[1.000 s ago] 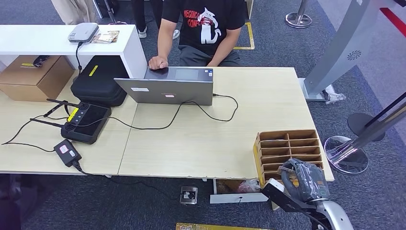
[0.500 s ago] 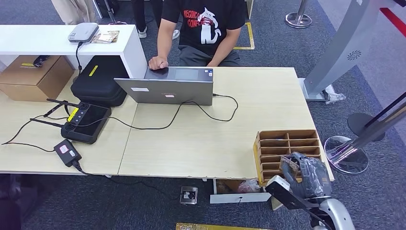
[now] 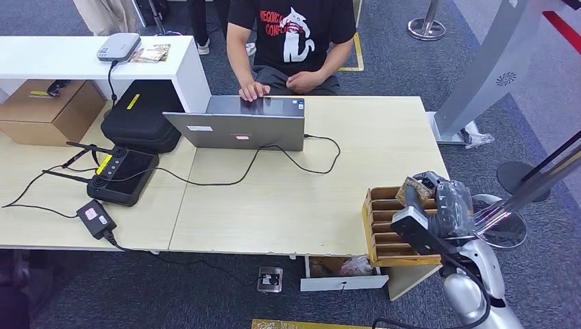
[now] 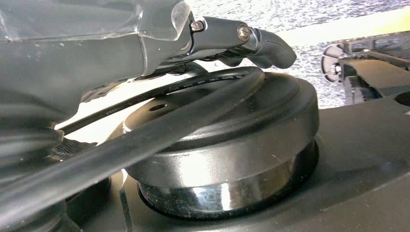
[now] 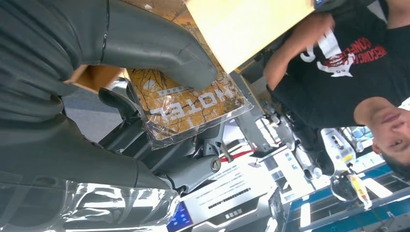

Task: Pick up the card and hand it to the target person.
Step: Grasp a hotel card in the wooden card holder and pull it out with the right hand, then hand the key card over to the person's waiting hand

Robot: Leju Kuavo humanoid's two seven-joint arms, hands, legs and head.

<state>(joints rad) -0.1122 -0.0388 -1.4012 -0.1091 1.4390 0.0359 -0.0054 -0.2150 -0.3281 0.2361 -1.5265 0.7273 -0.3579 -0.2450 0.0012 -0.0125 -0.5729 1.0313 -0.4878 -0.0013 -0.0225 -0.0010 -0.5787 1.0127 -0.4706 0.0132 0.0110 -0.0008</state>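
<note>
The right hand [image 3: 438,199] was up above the brown box with little slots [image 3: 384,233] at the right front corner of the table [image 3: 308,199]. Its fingers and thick thumb [image 5: 159,50] were pressed tight on the card [image 3: 412,188]. The card was brown and gold, in a clear shiny sleeve, with the word HOTEL on it. It stuck out from the hand, up in the air over the back of the box and not touching it.

The person [image 3: 294,41] in a black shirt with a white cat picture sat at the far side of the table, well apart from the card. One of the person's hands was at the back edge of a grey laptop [image 3: 240,123]. A black wire ran from the laptop across the table.

On the left part of the table lay a black controller [image 3: 123,177] with thin sticks, a black case [image 3: 140,116] behind it, and a small black plug box [image 3: 96,218] near the front edge. A brown cardboard box [image 3: 48,110] sat further left.

The left hand [image 4: 145,43] was next to dark round parts of the robot's body. I could not tell if its fingers were apart or together.
</note>
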